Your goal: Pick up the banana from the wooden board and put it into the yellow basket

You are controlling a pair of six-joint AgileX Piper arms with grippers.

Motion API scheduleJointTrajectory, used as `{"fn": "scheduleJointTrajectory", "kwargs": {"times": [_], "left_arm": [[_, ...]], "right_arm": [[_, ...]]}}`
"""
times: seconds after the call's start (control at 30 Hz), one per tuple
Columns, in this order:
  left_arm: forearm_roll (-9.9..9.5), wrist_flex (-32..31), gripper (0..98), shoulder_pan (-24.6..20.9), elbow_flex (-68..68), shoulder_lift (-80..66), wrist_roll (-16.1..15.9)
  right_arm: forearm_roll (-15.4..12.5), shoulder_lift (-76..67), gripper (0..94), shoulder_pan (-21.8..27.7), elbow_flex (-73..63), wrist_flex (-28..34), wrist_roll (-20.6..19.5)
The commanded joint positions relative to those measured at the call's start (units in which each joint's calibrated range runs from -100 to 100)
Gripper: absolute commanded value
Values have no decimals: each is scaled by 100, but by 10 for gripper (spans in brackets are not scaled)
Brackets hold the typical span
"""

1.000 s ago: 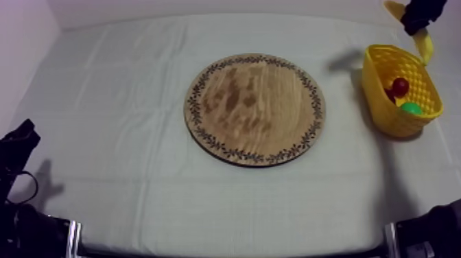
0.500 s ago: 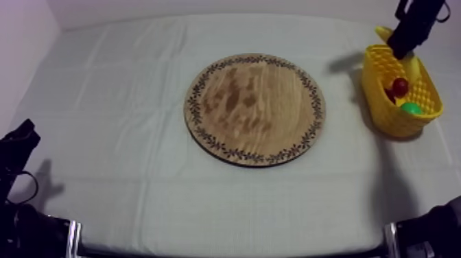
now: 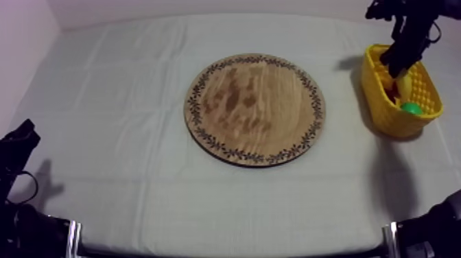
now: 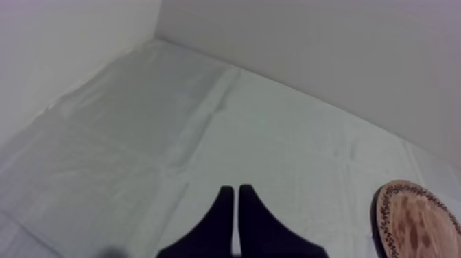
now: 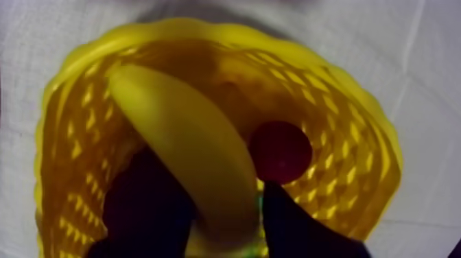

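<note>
The yellow banana (image 5: 192, 151) lies between the two black fingers (image 5: 147, 213) of my right gripper (image 5: 219, 223), which is opening. It is inside the yellow basket (image 5: 357, 103), beside a small red fruit (image 5: 280, 151). From above, my right gripper (image 3: 396, 65) reaches down into the basket (image 3: 374, 92) at the table's right side, with the banana (image 3: 406, 82) below it. The round wooden board (image 3: 255, 108) in the middle carries nothing. My left gripper (image 3: 17, 147) rests low at the left, its fingers (image 4: 223, 213) together as a narrow wedge.
A green fruit (image 3: 411, 108) lies at the near end of the basket. The board's rim (image 4: 418, 219) shows past my left gripper, with cloth all round it. The back wall runs along the table's far edge.
My right gripper has come down with the banana from above the basket's far rim into the basket. The left arm has not moved.
</note>
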Motion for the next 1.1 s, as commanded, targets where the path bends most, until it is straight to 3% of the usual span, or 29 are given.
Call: {"fn": "scheduleJointTrajectory", "kwargs": {"times": [0.0,0.2,0.37,0.57,0.8,1.07], "left_arm": [[-2,0,1,1,3,0,-1],[-2,0,1,1,3,0,-2],[-2,0,1,1,3,0,-2],[-2,0,1,1,3,0,-2],[-2,0,1,1,3,0,-2],[-2,0,1,1,3,0,1]], "right_arm": [[13,-1,509,4,83,-8,-10],[41,-60,676,3,242,-71,-59],[0,-248,719,-1,290,-85,-43],[-179,-801,673,-11,424,-97,87],[-492,-1776,493,-32,643,-88,166],[-760,-3127,384,-275,1426,-376,18]]}}
